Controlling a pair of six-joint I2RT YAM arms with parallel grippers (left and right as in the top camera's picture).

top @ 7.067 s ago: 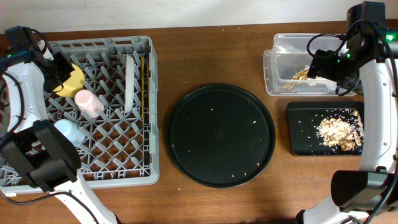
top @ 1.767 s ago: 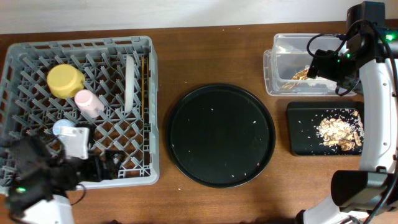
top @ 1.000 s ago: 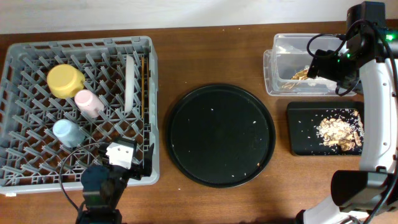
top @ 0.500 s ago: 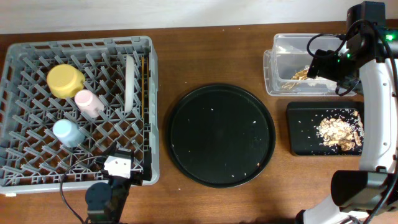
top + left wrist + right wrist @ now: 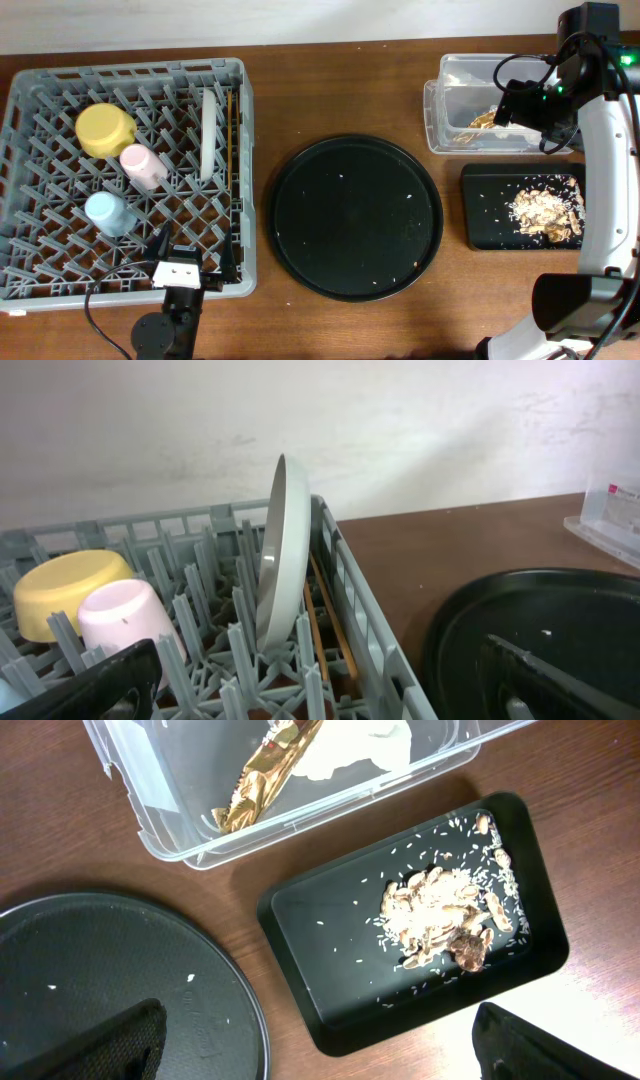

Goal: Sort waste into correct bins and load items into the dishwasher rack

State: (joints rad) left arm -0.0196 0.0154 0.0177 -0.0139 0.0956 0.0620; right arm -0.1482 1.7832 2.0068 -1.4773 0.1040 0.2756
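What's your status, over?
Both jaws open, empty. In rack: pink cup, blue cup, bowl, plate, chopsticks. In tub: wrapper, napkin; scraps in small black tray. Nothing in the way.

Dishwasher rack (image 5: pixel 130 68): a grey lattice of pegs is shown. Within it, a yellow bowl (image 5: pixel 105 130), pink cup (image 5: pixel 143 166), light-blue cup (image 5: pixel 108 212), pale grey plate (image 5: pixel 208 135) and light-brown chopsticks (image 5: pixel 325 605) are seen. The round tray (image 5: pixel 354 217) is black, flecked with pale specks. A shiny gold-brown wrapper (image 5: pixel 262 782) and white napkin (image 5: pixel 350 745) are seen in the clear tub (image 5: pixel 436 110); beige scraps (image 5: pixel 440 915) are scattered over the black rectangular tray (image 5: pixel 320 940). The table (image 5: pixel 340 90) is brown.
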